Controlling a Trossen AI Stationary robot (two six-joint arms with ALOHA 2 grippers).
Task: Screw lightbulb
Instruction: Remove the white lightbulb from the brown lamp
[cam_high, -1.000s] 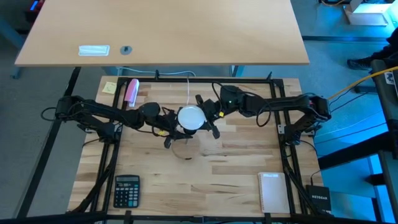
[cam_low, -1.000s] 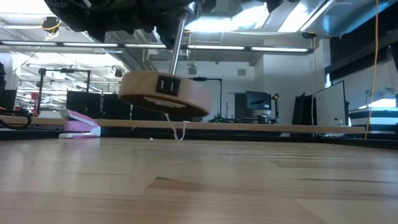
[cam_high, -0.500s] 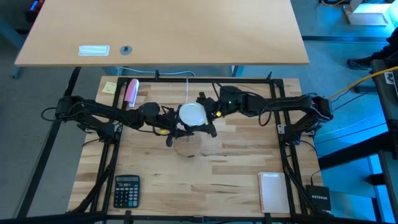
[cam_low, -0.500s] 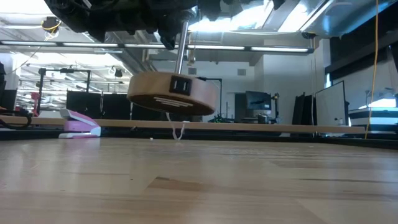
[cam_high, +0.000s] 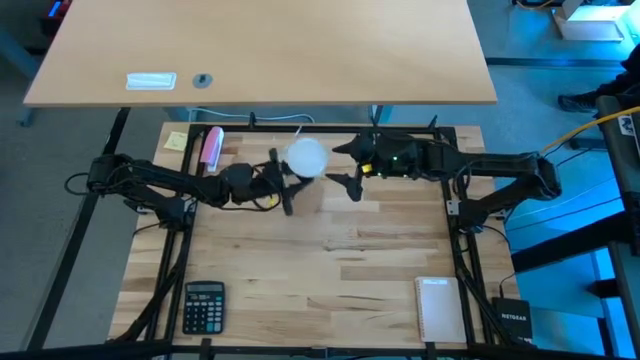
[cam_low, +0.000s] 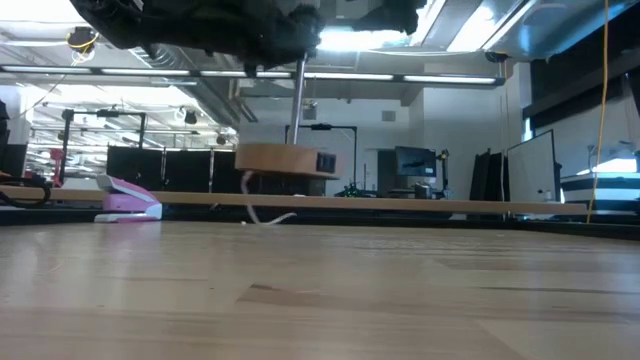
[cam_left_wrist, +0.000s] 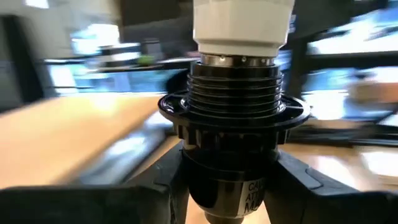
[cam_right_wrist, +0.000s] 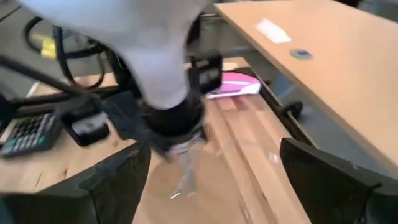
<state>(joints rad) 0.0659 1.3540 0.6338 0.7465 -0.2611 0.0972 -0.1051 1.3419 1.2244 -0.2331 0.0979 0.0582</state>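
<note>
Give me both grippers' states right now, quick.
Left gripper: shut on the black socket, with the lightbulb screwed in.
Right gripper: open, holding nothing, just beside the lightbulb.

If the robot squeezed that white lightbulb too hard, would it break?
Maybe. The lightbulb looks like a thin, smooth globe, so it is probably light, slippery and easy to crack. It now sits in the black socket, which the left gripper holds, so it probably won't roll. The right gripper, jaws open, isn't squeezing it.

Lightbulb (cam_left_wrist: 244, 25) matt white; socket (cam_left_wrist: 233, 134) glossy black ribbed plastic; table (cam_high: 330, 270) wood.
</note>
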